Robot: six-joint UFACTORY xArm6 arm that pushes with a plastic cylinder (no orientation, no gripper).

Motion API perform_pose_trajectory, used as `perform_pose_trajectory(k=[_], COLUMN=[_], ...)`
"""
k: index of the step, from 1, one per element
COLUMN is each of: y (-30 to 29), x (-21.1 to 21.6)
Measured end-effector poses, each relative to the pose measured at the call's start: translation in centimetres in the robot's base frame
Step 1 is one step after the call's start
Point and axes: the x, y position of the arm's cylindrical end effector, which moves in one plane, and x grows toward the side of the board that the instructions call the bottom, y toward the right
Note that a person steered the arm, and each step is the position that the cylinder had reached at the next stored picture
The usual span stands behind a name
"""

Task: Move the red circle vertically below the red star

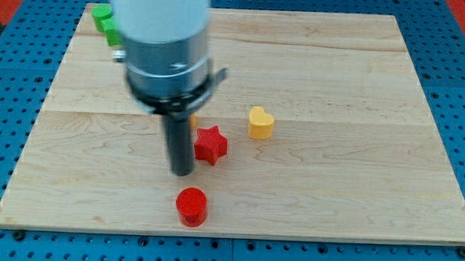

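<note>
The red circle lies near the board's bottom edge, a little left of centre. The red star lies above it and slightly to the right. My tip rests on the board just left of the star's lower part and above the circle, a short gap from the circle. The dark rod rises from it into the large grey arm body at the view's top.
A yellow heart lies right of the star. An orange block peeks out beside the rod, shape hidden. Green blocks sit at the top left, partly behind the arm. The wooden board lies on a blue pegboard.
</note>
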Motion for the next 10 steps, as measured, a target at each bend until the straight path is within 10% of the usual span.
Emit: perform_pose_trajectory(k=[2, 9, 10], y=[0.2, 20.2, 16.0], x=[6.7, 3.1, 4.6])
